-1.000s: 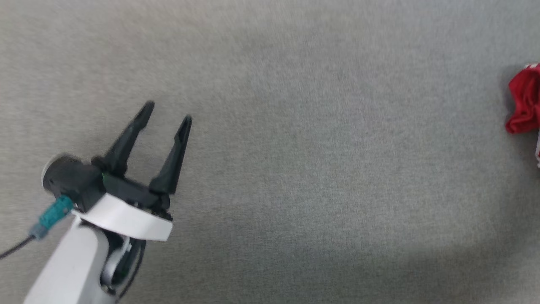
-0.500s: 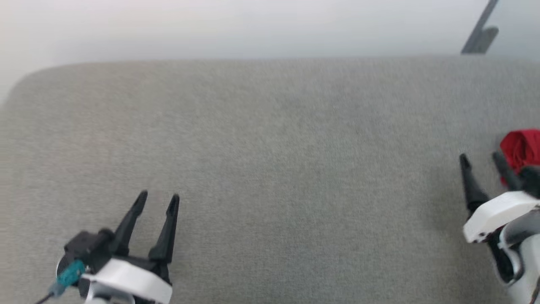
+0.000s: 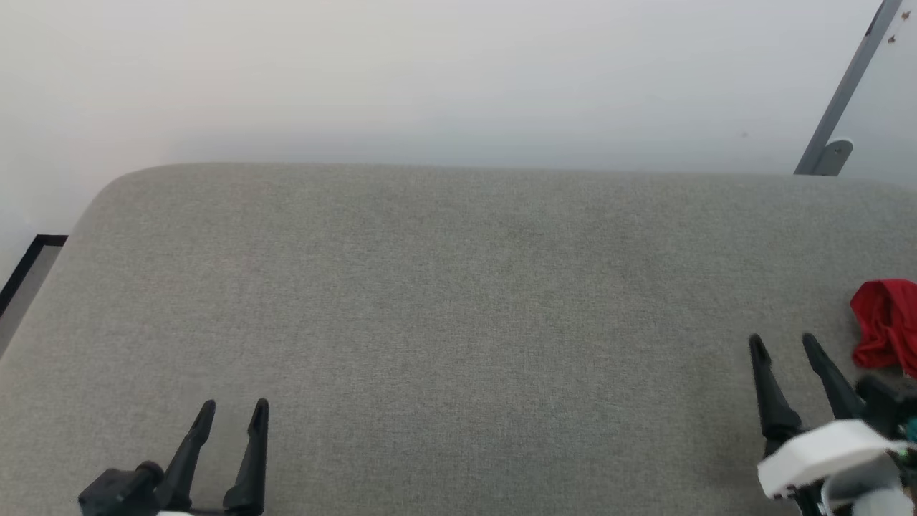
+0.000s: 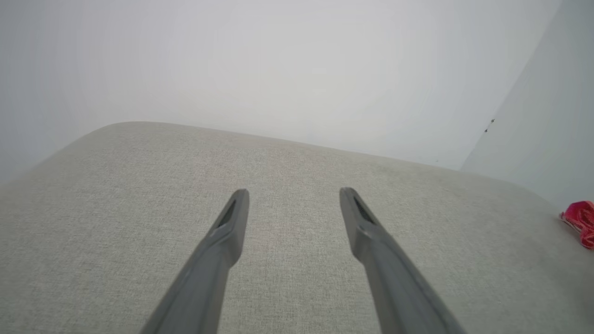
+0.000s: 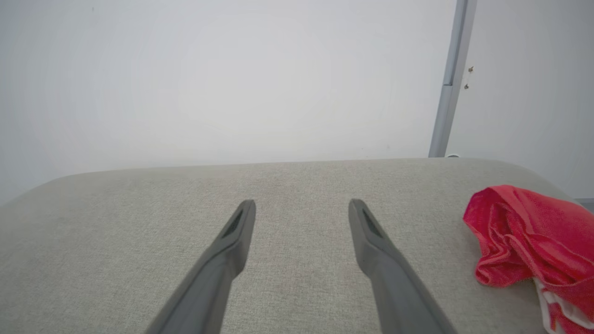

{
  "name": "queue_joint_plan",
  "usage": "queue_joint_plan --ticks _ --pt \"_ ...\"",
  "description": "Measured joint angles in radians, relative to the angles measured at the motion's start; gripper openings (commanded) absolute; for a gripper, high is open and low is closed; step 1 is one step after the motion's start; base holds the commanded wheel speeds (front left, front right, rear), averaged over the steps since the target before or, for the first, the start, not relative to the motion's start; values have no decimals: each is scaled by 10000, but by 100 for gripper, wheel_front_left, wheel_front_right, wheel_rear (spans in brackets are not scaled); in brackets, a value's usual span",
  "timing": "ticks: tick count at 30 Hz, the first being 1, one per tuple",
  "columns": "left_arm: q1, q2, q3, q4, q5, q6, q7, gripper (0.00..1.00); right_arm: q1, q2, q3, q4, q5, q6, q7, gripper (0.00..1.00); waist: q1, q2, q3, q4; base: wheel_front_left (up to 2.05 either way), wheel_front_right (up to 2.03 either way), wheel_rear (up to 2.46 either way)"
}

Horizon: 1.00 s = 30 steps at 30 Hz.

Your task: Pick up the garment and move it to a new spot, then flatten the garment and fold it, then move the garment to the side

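Observation:
The garment [image 3: 887,324] is a crumpled red heap at the right edge of the grey padded surface [image 3: 458,287], cut off by the picture's edge. In the right wrist view the garment [image 5: 533,241] lies to the right of the fingers, with a bit of white trim at the bottom. A small red part of the garment [image 4: 580,221] is at the far right in the left wrist view. My right gripper [image 3: 784,345] stands open just left of the garment, apart from it. At the lower left my left gripper [image 3: 235,410] is open with nothing between its fingers.
A pale wall [image 3: 430,72] rises behind the padded surface's far rounded edge. A slanted grey metal post [image 3: 845,93] stands at the back right. A dark-edged strip of floor [image 3: 29,265] shows past the surface's left corner.
The head camera has tilted up, bringing the far edge, the wall and the right gripper into view. Both grippers stay open; the garment lies unmoved.

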Motion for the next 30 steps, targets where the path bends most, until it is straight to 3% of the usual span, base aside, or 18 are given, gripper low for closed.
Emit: queue_joint_plan --ticks 9,17,30 --pt "601 21 107 -566 151 0 0 100 1640 431 -1386 -1726 -52 0 84 100 0 0 -206 184 0 0 0" --pt "1152 -148 299 -1231 462 0 0 100 2727 1200 -2044 -3400 -485 0 711 100 0 0 -294 297 0 0 0" --pt "1208 -194 222 -1432 541 0 0 100 2963 1649 -2224 -4192 -656 0 1154 100 0 0 -271 357 0 0 0"
